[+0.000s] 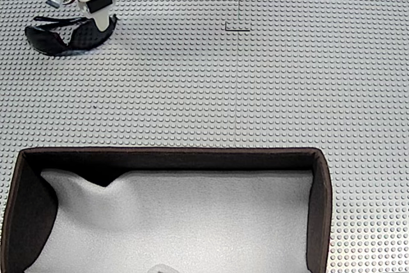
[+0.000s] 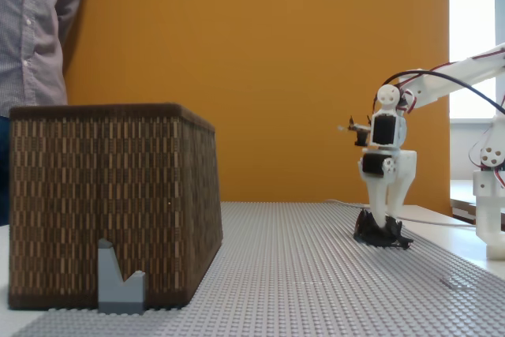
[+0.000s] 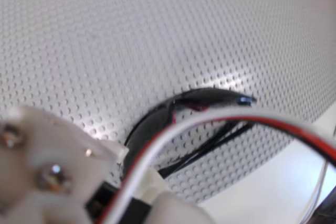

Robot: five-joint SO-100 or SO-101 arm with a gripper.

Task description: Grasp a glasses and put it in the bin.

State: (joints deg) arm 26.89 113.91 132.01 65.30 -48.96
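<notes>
The glasses (image 1: 54,38), black wraparound sunglasses with dark lenses, lie on the grey studded mat at the far left. My gripper (image 1: 102,27) comes down on their right lens. From the side, the fingers taper together onto the glasses (image 2: 387,236), which still rest on the mat under the gripper (image 2: 385,219). The wrist view shows the curved black frame (image 3: 173,114) with a red accent, partly behind a white and red cable. The bin (image 1: 166,153), dark brown walls with pale grey foam lining, stands at the near edge, well apart from the gripper.
A wide stretch of grey mat separates the glasses from the bin (image 2: 110,195). A person's shirt (image 2: 31,29) shows behind the bin. A small grey brick piece (image 2: 120,282) leans against the bin's wall. A black mark (image 1: 238,29) sits on the mat's far middle.
</notes>
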